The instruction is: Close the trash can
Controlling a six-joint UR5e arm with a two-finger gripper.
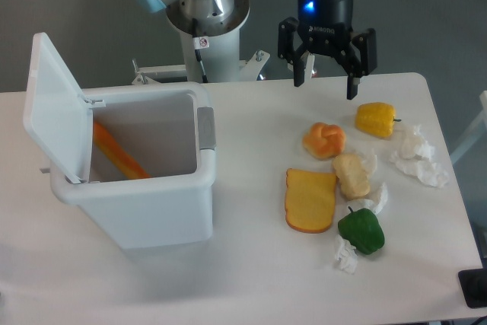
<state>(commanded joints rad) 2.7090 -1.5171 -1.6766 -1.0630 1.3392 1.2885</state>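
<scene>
while lid (pixel 52 108) stands raised on left side, trash can (pixel 148 203) sits on left half of tabletop (pixel 243 279), orange item inside. your gripper (pixel 327 81) hangs above far edge, jaws spread, empty, well apart from can; food items lie to right.

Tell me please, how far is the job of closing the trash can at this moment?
Nothing looks done yet: the trash can is open, its lid standing up at the left side, an orange item inside. Nothing is in hand: the gripper hangs open and empty above the table, far right of the can. Left: reach the lid and push it down.
</scene>
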